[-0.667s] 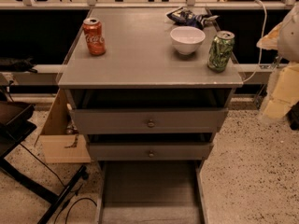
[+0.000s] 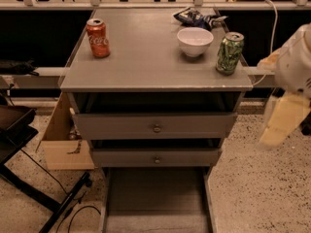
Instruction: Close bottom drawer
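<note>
The bottom drawer is the lowest of three grey drawers and is pulled far out toward me. Its long flat grey tray shows, and its front panel lies below the picture's lower edge. The middle drawer and top drawer stand slightly out, each with a small round knob. My gripper, cream-coloured on a white arm, hangs in the air to the right of the cabinet, level with the top drawer. It touches nothing and is well apart from the bottom drawer.
On the cabinet top stand a red cola can, a white bowl, a green can and a crumpled bag. A cardboard box sits left of the cabinet, with black stand legs and cables on the floor.
My gripper has dropped a little lower at the right of the cabinet. The drawers and the things on top have not moved.
</note>
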Motion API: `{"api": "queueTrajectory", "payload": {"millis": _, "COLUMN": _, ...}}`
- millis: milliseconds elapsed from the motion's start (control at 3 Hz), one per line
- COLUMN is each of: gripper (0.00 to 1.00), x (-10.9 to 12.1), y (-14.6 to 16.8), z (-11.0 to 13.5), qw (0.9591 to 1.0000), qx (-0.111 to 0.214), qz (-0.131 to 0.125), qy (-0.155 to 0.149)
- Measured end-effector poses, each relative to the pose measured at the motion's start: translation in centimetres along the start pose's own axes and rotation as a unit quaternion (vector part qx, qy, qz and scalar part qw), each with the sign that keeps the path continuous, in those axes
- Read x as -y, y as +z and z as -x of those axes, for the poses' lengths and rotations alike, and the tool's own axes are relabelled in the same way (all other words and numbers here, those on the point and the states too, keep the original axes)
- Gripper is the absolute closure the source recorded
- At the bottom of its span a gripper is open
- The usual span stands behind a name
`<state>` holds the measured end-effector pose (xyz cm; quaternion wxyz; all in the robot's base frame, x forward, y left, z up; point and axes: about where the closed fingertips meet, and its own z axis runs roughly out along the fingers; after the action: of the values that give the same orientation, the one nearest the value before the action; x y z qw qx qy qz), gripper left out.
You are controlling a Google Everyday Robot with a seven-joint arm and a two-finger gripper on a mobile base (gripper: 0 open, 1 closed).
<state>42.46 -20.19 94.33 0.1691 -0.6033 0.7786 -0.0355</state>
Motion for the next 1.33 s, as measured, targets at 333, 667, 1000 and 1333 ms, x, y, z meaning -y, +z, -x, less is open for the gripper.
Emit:
{"api": "queueTrajectory", "payload": {"millis": 333, "gripper": 0.0, "x": -3.5, "y": 3.2, "z": 0.3, "qw": 0.9997, "qx": 0.015, "qz": -0.015, "qy": 0.009}}
{"api": "queueTrajectory", "payload": {"millis": 667, "gripper": 0.0, "x": -7.3, "y": 7.6, "z": -0.7, "qw": 0.9992, "qx": 0.028, "qz": -0.024, "qy": 0.015}}
{"api": "queueTrajectory", "payload": {"millis": 1000, "gripper": 0.0, "x": -13.0, "y": 18.6, "z": -4.9, "qw": 0.998, "qx": 0.028, "qz": 0.025, "qy": 0.05}}
{"api": "queueTrajectory", "payload": {"millis": 1333, "gripper": 0.0, "x": -18.3, "y": 27.0, "z": -8.8, "qw": 0.9913, "qx": 0.018, "qz": 0.092, "qy": 0.092}}
